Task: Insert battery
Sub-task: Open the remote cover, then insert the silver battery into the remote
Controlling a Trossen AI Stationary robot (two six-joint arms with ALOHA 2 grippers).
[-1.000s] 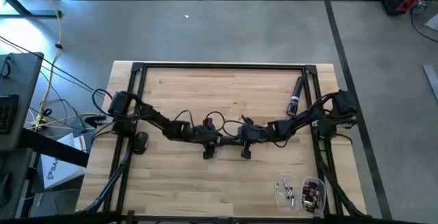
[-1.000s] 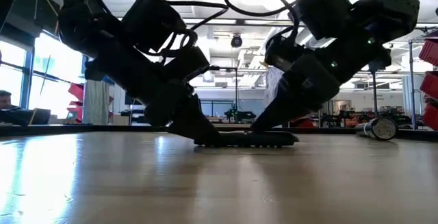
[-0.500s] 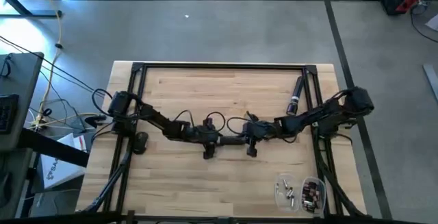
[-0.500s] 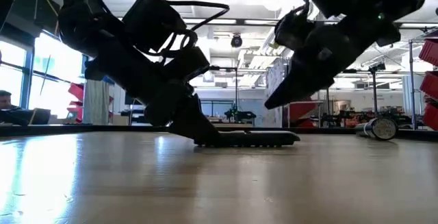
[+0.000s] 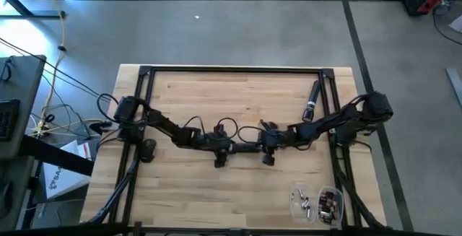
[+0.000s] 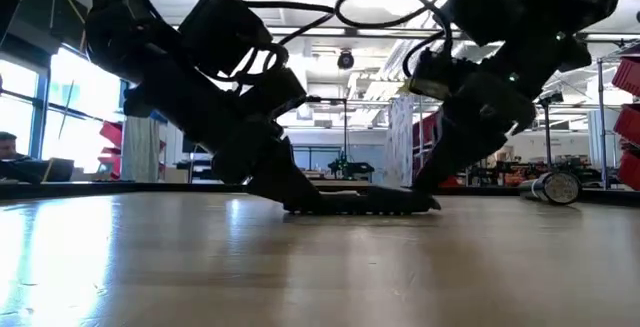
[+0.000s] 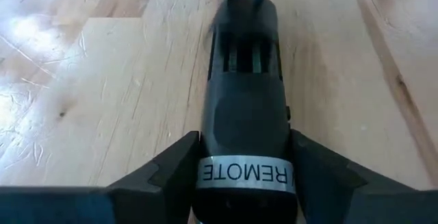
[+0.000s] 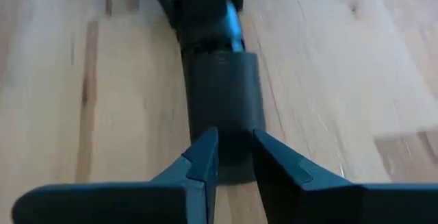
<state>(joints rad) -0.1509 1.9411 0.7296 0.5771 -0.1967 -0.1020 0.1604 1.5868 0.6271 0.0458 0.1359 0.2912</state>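
My left hand (image 5: 220, 158) clamps one end of the long black remote (image 7: 246, 107), lying flat mid-surface (image 5: 216, 92). My right hand (image 5: 268, 156), fingers nearly together, has dropped back onto its far end, so I judge the end cap is being worked off.

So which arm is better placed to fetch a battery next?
Probably the right: its pincer looks free and nearer the batteries, while the left pincer clamps the remote.
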